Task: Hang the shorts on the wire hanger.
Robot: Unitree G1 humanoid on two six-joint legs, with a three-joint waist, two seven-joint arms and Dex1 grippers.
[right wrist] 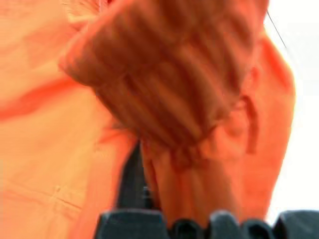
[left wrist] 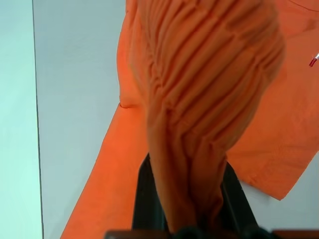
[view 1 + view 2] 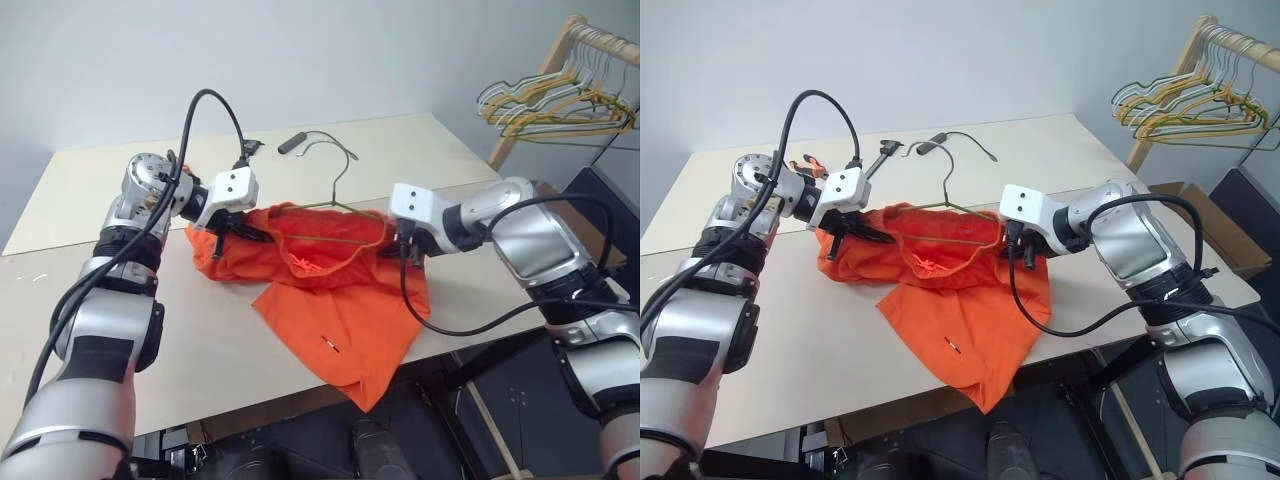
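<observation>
shorts [image 3: 320, 290] lie bunched mid-surface, one leg draping over the front edge, waistband stretched between both tools. left tool [image 3: 232, 226] is clamped on one waistband end, right tool [image 3: 400, 246] clamped on the other. wire hanger [image 3: 335, 212] sits partly inside the waistband, hook toward the back edge. risk: uneven pulling could slide the thin fabric off the wire, or drag the hanger.

Silver-grey metallic arm shells with black joint bands, filling lower left and right of the head views. White boxy wrist housings behind the left gripper [image 3: 232, 222] and right gripper [image 3: 400, 248], each with two black fingers [image 2: 147, 199]. Thick black cables looping above the left arm and drooping below the right. Round bolted silver cap at upper left.
</observation>
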